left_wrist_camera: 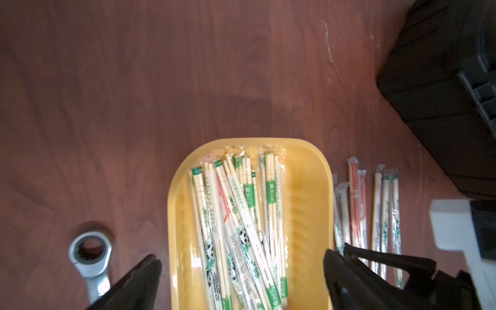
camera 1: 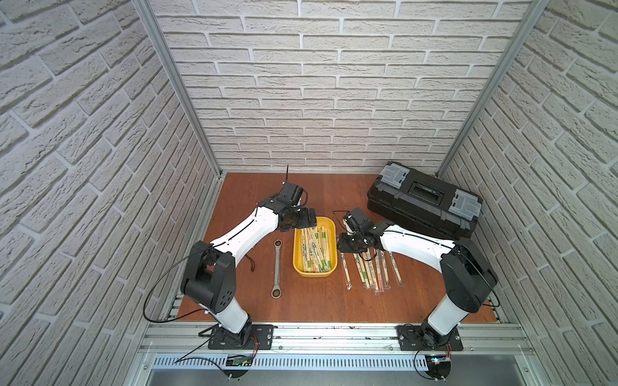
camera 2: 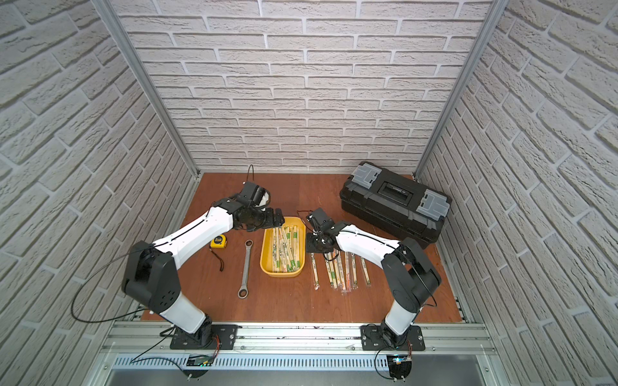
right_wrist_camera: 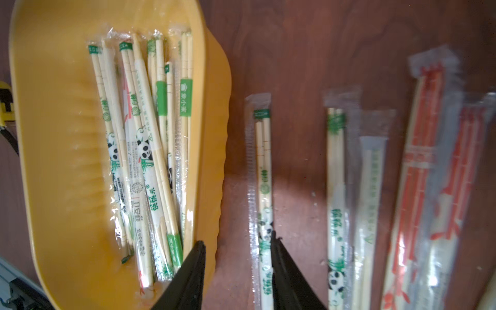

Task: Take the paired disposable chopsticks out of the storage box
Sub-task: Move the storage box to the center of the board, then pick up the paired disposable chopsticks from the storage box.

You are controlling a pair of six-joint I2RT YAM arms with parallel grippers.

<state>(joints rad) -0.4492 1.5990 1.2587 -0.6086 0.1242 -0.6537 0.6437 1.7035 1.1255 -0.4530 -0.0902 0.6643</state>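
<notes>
The storage box [camera 1: 314, 274] [camera 2: 282, 273] is a shallow yellow tray in mid-table. Several paired disposable chopsticks [camera 1: 314, 249] [camera 2: 284, 247] [left_wrist_camera: 236, 214] [right_wrist_camera: 142, 134] lie in it, in clear sleeves. Several more sleeved pairs [camera 1: 368, 270] [camera 2: 337, 270] [left_wrist_camera: 375, 209] [right_wrist_camera: 335, 174] lie in a row on the table to its right. My left gripper [camera 1: 306, 219] [camera 2: 276, 220] [left_wrist_camera: 241, 257] hangs wide open over the tray's far end, holding nothing. My right gripper [camera 1: 346, 247] [camera 2: 316, 245] [right_wrist_camera: 236, 239] is low beside the tray's right wall, jaws apart. One sleeved pair [right_wrist_camera: 264, 174] lies against one finger's inner side.
A silver wrench [camera 1: 277, 267] [camera 2: 246, 267] [left_wrist_camera: 90, 249] lies left of the tray. A yellow tape measure [camera 2: 219, 241] sits further left, under the left arm. A big black toolbox [camera 1: 424, 200] [camera 2: 394, 200] stands at the back right.
</notes>
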